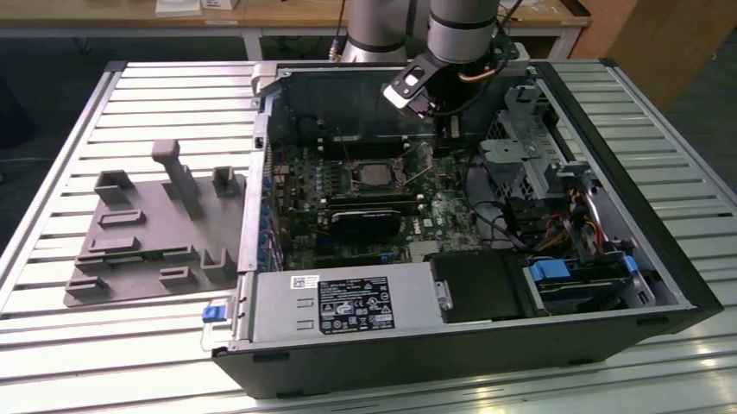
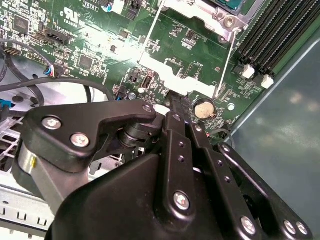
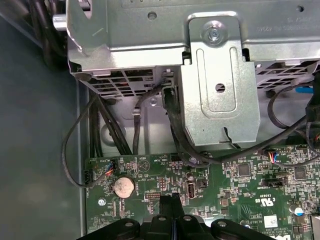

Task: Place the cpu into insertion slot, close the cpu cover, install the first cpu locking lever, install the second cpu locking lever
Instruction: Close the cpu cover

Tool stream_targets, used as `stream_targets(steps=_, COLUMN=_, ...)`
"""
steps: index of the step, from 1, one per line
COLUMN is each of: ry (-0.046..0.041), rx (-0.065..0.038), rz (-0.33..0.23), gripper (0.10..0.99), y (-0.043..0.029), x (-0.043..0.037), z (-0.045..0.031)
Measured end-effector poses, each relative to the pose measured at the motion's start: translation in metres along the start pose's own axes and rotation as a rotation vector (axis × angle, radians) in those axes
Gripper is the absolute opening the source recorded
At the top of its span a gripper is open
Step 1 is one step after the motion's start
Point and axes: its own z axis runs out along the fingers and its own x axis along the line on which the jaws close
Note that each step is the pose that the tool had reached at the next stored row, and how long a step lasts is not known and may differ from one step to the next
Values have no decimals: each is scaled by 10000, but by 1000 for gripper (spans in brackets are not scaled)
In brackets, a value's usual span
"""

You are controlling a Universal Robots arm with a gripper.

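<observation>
The open computer case (image 1: 616,164) lies on the slatted bench (image 1: 116,345). It holds a green motherboard (image 1: 302,185), a grey power supply (image 1: 345,306) at 6 o'clock of the board, and a metal drive cage (image 1: 519,147) with cables at 3 o'clock. A grey fixture plate (image 1: 138,250) sits at 9 o'clock of the case.

The insertion slot (image 1: 371,172) is a silver-rimmed square with a light grey centre. The cpu is seated in it. The cpu cover (image 1: 412,162) (image 2: 170,75) stands raised at 3 o'clock of the slot.

The tool (image 1: 447,129) (image 2: 176,107) (image 3: 172,205) hangs at 2 o'clock of the slot. Its fingers are clenched together with nothing seen between them, near the coin cell (image 3: 123,187).
</observation>
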Motion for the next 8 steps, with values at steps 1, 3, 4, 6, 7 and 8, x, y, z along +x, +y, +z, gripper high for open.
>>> stream_targets(steps=1, ry=-1, rx=0, rz=0, gripper=102, y=0, x=0, z=0)
stream_targets(steps=3, ry=1, rx=0, rz=0, gripper=102, y=0, x=0, z=1)
stream_targets(steps=4, ry=2, rx=0, rz=0, gripper=102, y=0, x=0, z=2)
stream_targets(steps=6, ry=-2, rx=68, rz=-1, gripper=102, y=1, x=0, z=4)
stream_targets(steps=7, ry=-12, rx=170, rz=-1, gripper=102, y=1, x=1, z=4)
stream_targets(steps=8, ry=-24, rx=290, rz=0, gripper=102, y=2, x=0, z=5)
